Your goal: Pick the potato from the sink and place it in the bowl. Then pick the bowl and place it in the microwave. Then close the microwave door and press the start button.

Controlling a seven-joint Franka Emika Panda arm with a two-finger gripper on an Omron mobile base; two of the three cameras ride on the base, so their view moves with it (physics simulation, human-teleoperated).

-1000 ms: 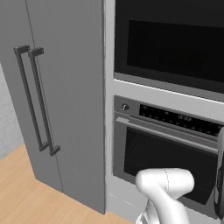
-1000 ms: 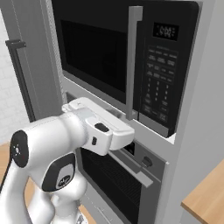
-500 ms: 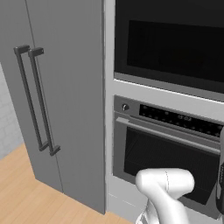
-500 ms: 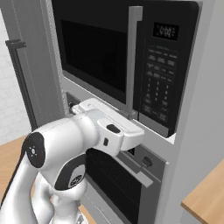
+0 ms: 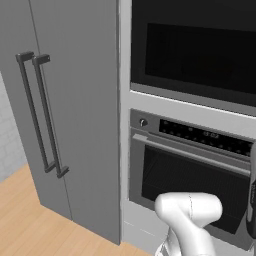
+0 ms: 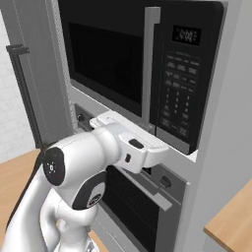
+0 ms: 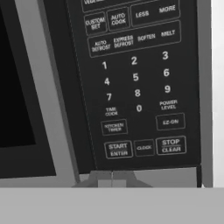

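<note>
The microwave [image 6: 147, 74] is built in above the oven, and its door [image 6: 106, 64] with the dark glass window stands shut. In the hand view the black keypad [image 7: 135, 78] is close ahead, with the START/ENTER button [image 7: 118, 149] low on it. My gripper [image 7: 111, 178] is shut and holds nothing; its tips sit just below the keypad's bottom edge, a little left of that button. In the right base view my white hand [image 6: 145, 150] reaches at the microwave's lower right corner. The potato, the sink and the bowl are out of view.
The larger oven [image 5: 190, 175] with knob and bar handle sits under the microwave. Tall grey cupboard doors [image 5: 70, 110] with long handles stand to the left. A wooden counter corner [image 6: 231, 221] shows at the right, and wooden floor [image 5: 25, 215] lies below.
My hand has moved forward and to the right, closer to the microwave's keypad. The gripper has stayed shut and the door has not moved.
</note>
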